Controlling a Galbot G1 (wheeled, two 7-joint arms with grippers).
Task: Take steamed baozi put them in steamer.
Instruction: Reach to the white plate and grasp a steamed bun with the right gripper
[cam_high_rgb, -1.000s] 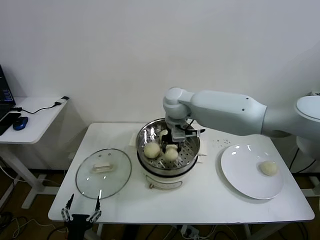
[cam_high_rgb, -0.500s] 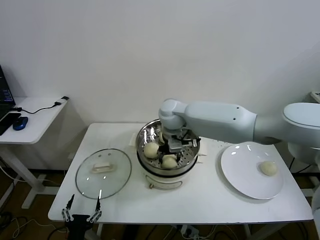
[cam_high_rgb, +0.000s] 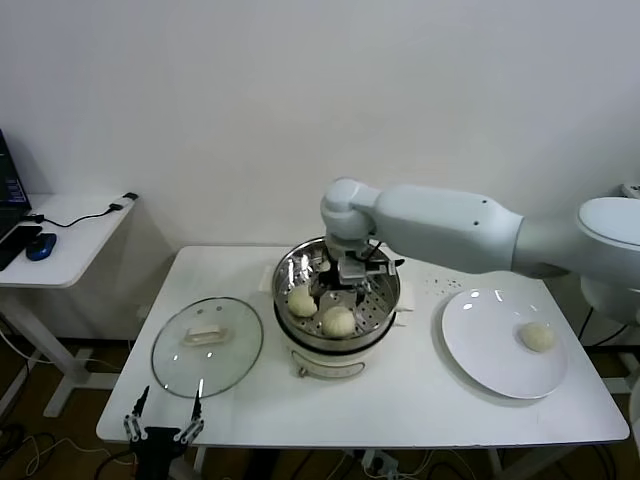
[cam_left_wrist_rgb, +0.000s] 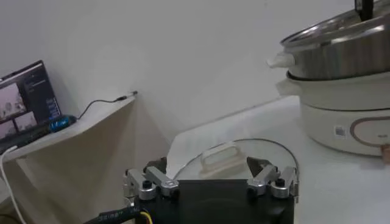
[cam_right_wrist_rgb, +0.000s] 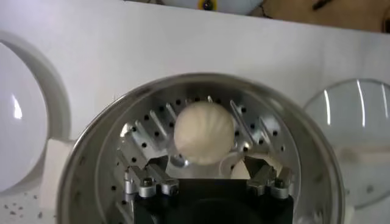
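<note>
The steamer (cam_high_rgb: 337, 292) is bright polished metal — its perforated floor mirrors the light, and the base beneath it is smooth white plastic. The steamed baozi (cam_right_wrist_rgb: 204, 132) inside it look matt and doughy, faintly pleated. Left of the steamer lies a clear glass lid (cam_high_rgb: 207, 346); right of it, a glossy white plate (cam_high_rgb: 490, 350). The table (cam_high_rgb: 420, 405) under the steamer is smooth, matt white — the right arm's shell (cam_high_rgb: 450, 225) over the steamer is satin white plastic.

The right end effector (cam_high_rgb: 345, 283) dips inside the steamer (cam_high_rgb: 383, 310), but the head view shows its fingertips. In the right wrist view the steamer's near rim runs off the edge. The left end effector (cam_high_rgb: 160, 427) sits low at the bench (cam_high_rgb: 420, 400) front, partly cropped.
</note>
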